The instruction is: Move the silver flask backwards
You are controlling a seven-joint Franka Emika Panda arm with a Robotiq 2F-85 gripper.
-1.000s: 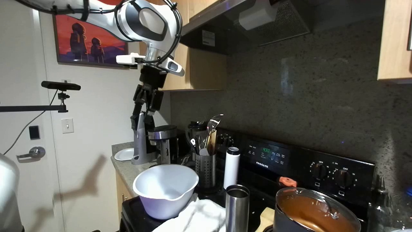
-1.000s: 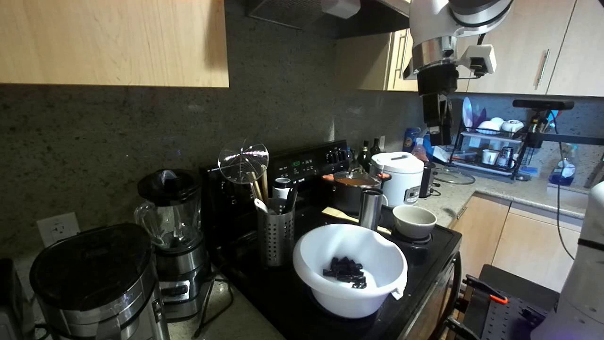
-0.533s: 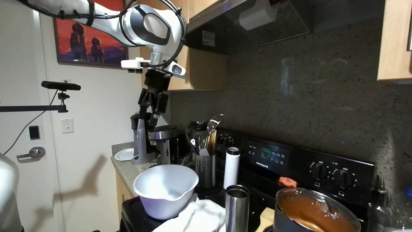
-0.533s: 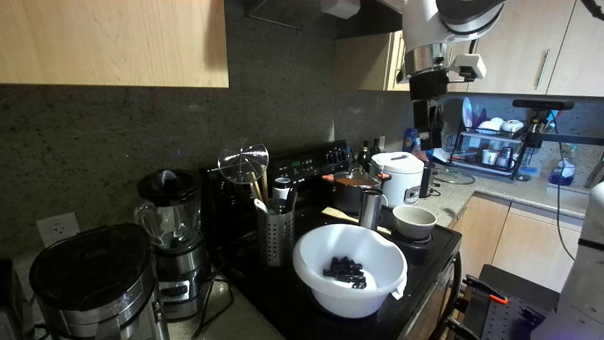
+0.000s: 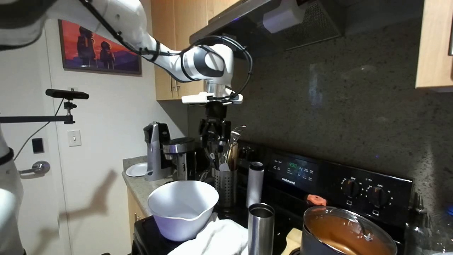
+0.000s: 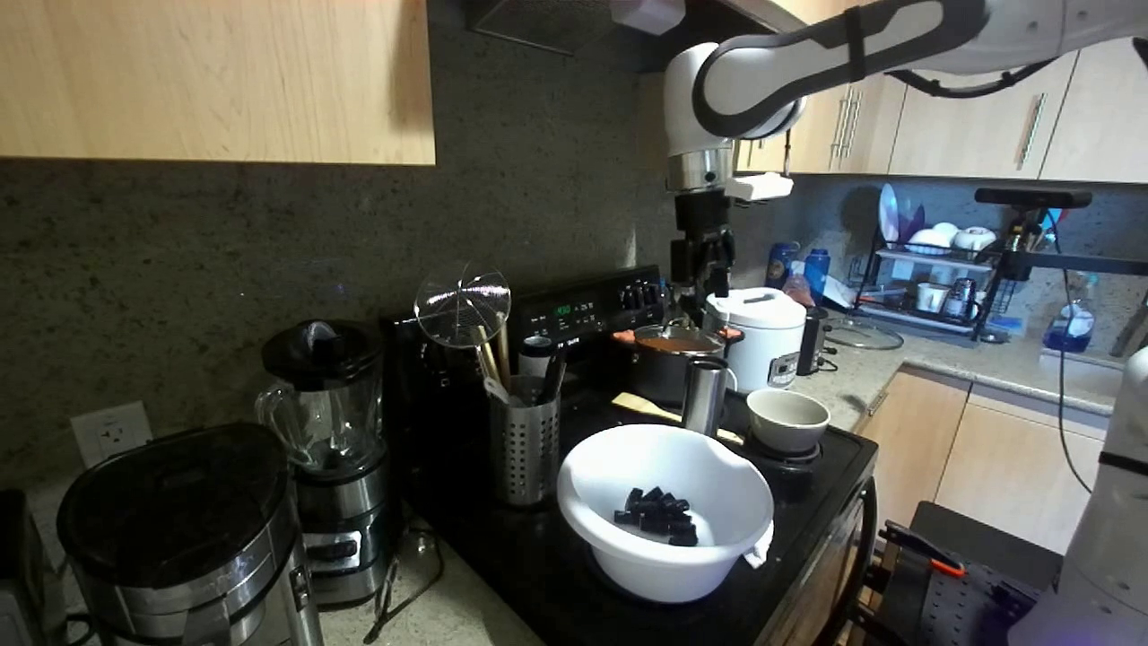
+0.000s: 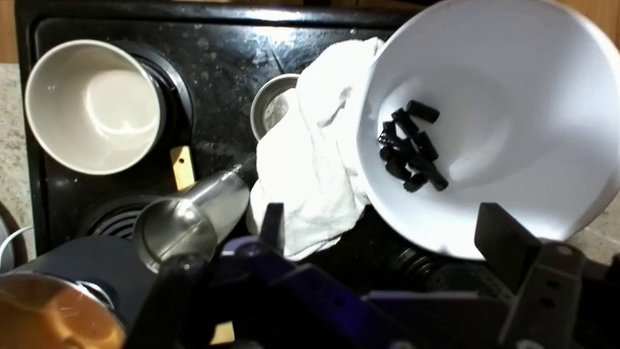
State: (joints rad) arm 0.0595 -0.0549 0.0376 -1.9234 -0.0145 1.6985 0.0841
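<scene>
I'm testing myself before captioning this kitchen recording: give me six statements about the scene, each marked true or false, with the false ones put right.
1. The silver flask stands upright on the stove. True.
2. The gripper is closed around the silver flask. False: it is open and apart from the flask.
3. The metal utensil holder has nothing in it. False: several utensils stand in it.
4. Black pieces lie inside the large white bowl. True.
5. The black-capped cylinder lies on its side. False: it stands upright.
6. In the wrist view, the white cloth lies between the silver flask and the large white bowl. True.
</scene>
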